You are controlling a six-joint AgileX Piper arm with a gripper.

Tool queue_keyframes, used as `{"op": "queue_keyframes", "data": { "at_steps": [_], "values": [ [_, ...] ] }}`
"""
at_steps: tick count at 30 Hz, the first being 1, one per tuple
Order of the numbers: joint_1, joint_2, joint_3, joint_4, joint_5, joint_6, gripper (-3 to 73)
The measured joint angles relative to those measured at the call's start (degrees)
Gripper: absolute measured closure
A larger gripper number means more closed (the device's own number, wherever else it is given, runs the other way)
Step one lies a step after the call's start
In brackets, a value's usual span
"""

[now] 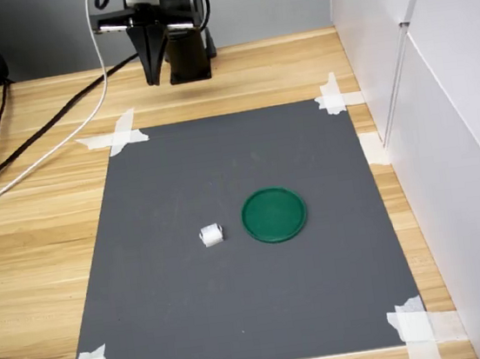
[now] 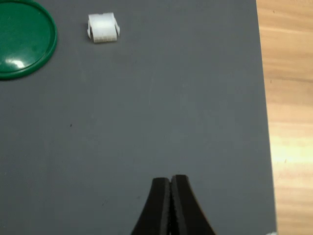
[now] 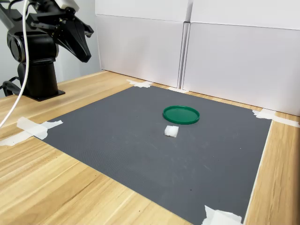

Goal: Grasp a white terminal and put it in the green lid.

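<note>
- The gripper (image 2: pixel 170 182) hangs high above the far edge of the table (image 1: pixel 38 248) in the first exterior view, next to the arm's base, well apart from everything on the mat (image 1: pixel 239 311); its fingers (image 2: pixel 157 205) are pressed together with nothing between them.
- The white terminal (image 1: pixel 212 235) lies near the middle of the mat, a long way forward and down from the fingertips, so the coming move probably calls for a long reach out over the mat.
- The terminal sits just beside the green lid (image 1: pixel 274 215), apart from it, on the first exterior view's left of the lid.
- It is close to cubic; in the wrist view its slightly longer side seems to run across the line of the fingers.
- Count: one terminal, one lid, one arm, one mat.
- The lid holds nothing.
</note>
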Motion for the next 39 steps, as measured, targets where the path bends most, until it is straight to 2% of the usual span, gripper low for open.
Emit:
{"op": "queue_keyframes", "data": {
  "at_steps": [7,13,16,23,27,32,35,37,39],
  "values": [
    [0.0,17.1,-10.3,0.0,4.3,-7.8,71.7],
    [0.0,29.3,-21.1,0.2,10.3,-18.0,71.7],
    [0.0,33.3,-26.9,1.7,13.0,-23.1,71.7],
    [0.0,39.8,-37.2,8.2,16.1,-32.3,71.7],
    [0.0,42.5,-41.2,9.2,17.8,-36.2,71.7],
    [0.0,47.1,-46.5,9.4,23.0,-36.7,71.4],
    [0.0,50.4,-49.4,9.4,27.5,-38.4,68.3],
    [0.0,52.2,-50.7,9.4,29.7,-39.0,63.7],
    [0.0,53.7,-51.7,9.4,30.5,-39.2,55.6]
  ]
}}
